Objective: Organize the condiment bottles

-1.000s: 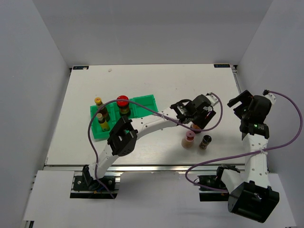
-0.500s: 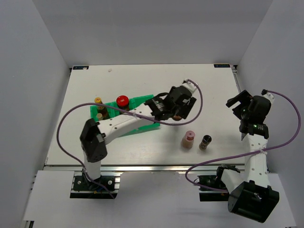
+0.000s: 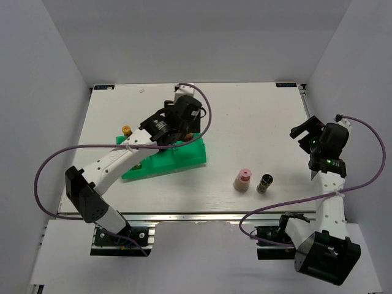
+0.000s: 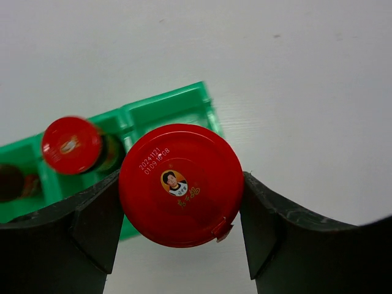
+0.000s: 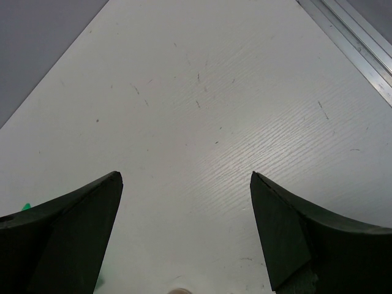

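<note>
My left gripper (image 3: 184, 131) is shut on a red-capped bottle (image 4: 181, 184) and holds it over the far right end of the green tray (image 3: 184, 160). In the left wrist view the tray (image 4: 177, 104) holds a second red-capped bottle (image 4: 71, 144); in the top view my arm hides that one. A yellow-capped bottle (image 3: 126, 130) stands at the tray's left end. A pink-capped beige bottle (image 3: 243, 179) and a black-capped dark bottle (image 3: 264, 182) stand on the table near the front. My right gripper (image 3: 304, 130) is open and empty, raised at the right; it also shows in its own view (image 5: 185, 177).
The left arm and its purple cable (image 3: 73, 150) lie across the tray's left half. An aluminium rail (image 5: 361, 43) runs along the table's right edge. Grey walls enclose the table (image 3: 257, 116) on three sides.
My left arm has swung left with the red-capped bottle, from the middle right of the table to over the tray. The right arm has barely moved.
</note>
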Tool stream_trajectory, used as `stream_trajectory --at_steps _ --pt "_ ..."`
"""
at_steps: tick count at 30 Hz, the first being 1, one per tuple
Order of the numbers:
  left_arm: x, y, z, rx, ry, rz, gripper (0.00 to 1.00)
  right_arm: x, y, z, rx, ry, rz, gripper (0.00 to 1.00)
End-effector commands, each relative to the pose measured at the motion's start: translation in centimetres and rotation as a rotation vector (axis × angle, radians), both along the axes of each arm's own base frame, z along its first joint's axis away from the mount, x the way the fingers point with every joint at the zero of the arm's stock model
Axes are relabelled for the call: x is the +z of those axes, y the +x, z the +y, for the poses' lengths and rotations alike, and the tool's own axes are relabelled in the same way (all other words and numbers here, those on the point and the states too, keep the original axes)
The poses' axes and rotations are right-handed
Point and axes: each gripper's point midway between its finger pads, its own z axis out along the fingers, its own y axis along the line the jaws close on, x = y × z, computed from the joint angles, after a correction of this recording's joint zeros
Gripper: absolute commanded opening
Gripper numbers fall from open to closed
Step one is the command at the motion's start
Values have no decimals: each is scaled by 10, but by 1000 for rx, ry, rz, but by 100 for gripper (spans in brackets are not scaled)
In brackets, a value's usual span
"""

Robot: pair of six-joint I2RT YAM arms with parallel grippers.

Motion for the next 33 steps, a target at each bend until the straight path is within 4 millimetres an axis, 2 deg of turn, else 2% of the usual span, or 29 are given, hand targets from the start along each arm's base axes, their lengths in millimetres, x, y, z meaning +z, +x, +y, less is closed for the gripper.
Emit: stream_trajectory --at_steps 1,2,9,13,17,20,22,27,33 --pt "39 -3 56 182 -112 -78 33 6 6 1 22 -6 -35 89" --pt "44 -6 64 194 -127 -86 33 6 6 1 25 -5 -36 89" --pt "31 -17 88 256 -98 -52 33 -2 10 6 51 14 -16 89" --pt "3 -12 101 291 -87 6 34 -3 9 6 57 10 -6 89" --pt "-14 -4 124 353 -88 46 34 -2 9 5 57 4 -8 89" --pt "-22 0 131 369 -94 66 34 -3 8 5 55 1 -8 89" --pt "-26 3 130 356 -104 74 34 -3 8 5 55 1 -5 89" --pt "-55 6 119 322 -114 140 34 -5 10 5 57 8 -3 89" --pt "-77 6 117 331 -100 182 34 -6 12 7 69 16 0 89"
